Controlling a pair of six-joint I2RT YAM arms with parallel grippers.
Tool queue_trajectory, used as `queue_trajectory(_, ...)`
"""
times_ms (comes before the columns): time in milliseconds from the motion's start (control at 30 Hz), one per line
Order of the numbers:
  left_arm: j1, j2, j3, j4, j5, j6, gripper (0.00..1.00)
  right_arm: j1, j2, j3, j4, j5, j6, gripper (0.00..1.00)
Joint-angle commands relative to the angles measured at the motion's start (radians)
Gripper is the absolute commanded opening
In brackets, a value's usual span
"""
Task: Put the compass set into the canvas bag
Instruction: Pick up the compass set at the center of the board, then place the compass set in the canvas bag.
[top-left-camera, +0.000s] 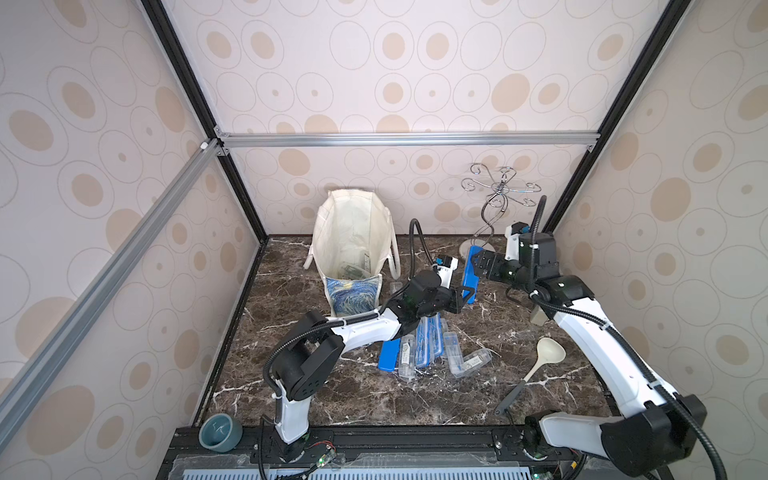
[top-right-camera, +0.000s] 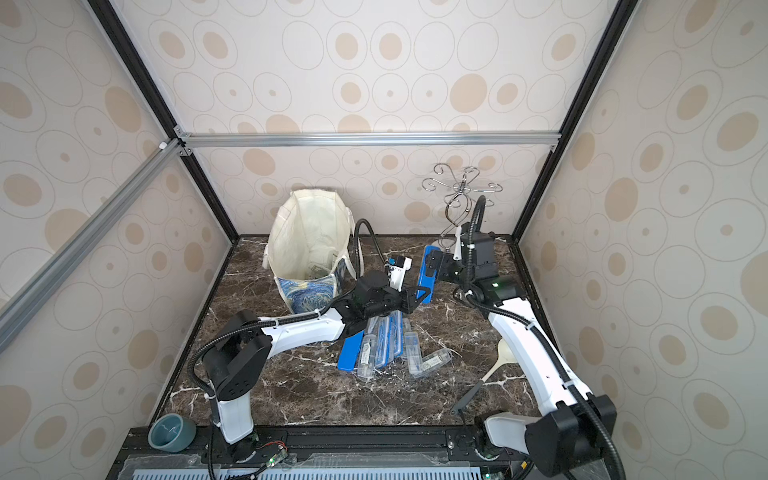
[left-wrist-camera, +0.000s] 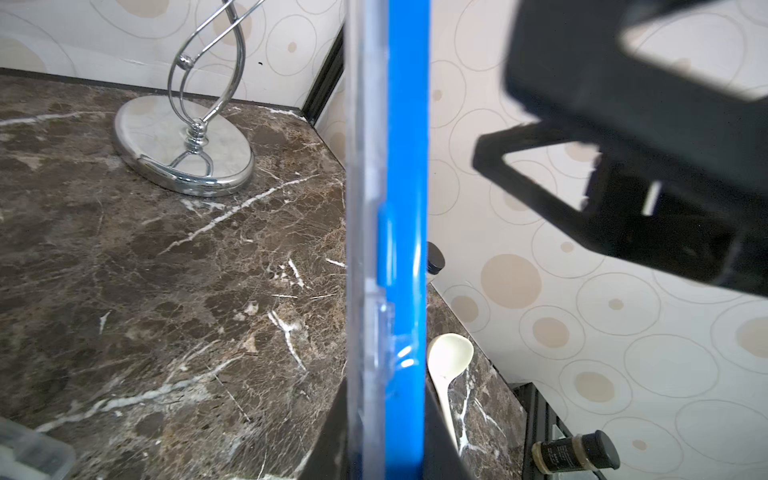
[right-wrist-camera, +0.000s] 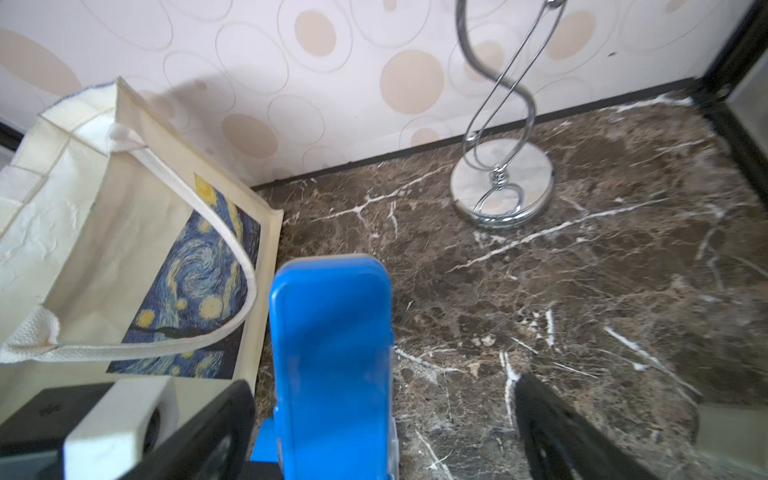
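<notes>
My left end effector (top-left-camera: 464, 294) pinches the compass set (right-wrist-camera: 332, 353) upright by its low end, near the canvas bag (top-left-camera: 332, 232). My right end effector (top-left-camera: 478, 264) stands spread. Risk: end-held, the set may pivot and snag the bag rim.

Blue plastic compass set case (left-wrist-camera: 405, 166) with clear lid, seen edge-on, clamped at its near end between the black fingers of the left gripper (left-wrist-camera: 386, 453). Behind: brown marble tabletop (left-wrist-camera: 124, 270), chrome wire stand (left-wrist-camera: 187, 153) on a round base, cream spoon (left-wrist-camera: 449, 365), dark-capped jar (left-wrist-camera: 577, 451). The blurred right gripper (left-wrist-camera: 494, 120) stands beside the case, jaws apart, not touching it.
</notes>
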Motion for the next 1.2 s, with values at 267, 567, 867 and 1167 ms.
queue_trajectory(267,0.032,-0.076,0.328,-0.426,-0.282,0.253,0.15,-0.024,-0.194,-0.125,0.002,0.220,-0.021,0.99)
queue_trajectory(567,0.176,-0.223,0.350,-0.568,-0.472,0.312,0.15,-0.025,-0.139,-0.188,-0.023,0.204,-0.018,1.00)
queue_trajectory(867,0.359,-0.331,0.271,-0.664,-0.593,0.351,0.16,-0.025,-0.096,-0.229,-0.034,0.223,-0.025,1.00)
queue_trajectory(1167,0.466,-0.284,0.141,-0.675,-0.519,0.311,0.16,-0.025,-0.050,-0.251,-0.036,0.202,-0.022,1.00)
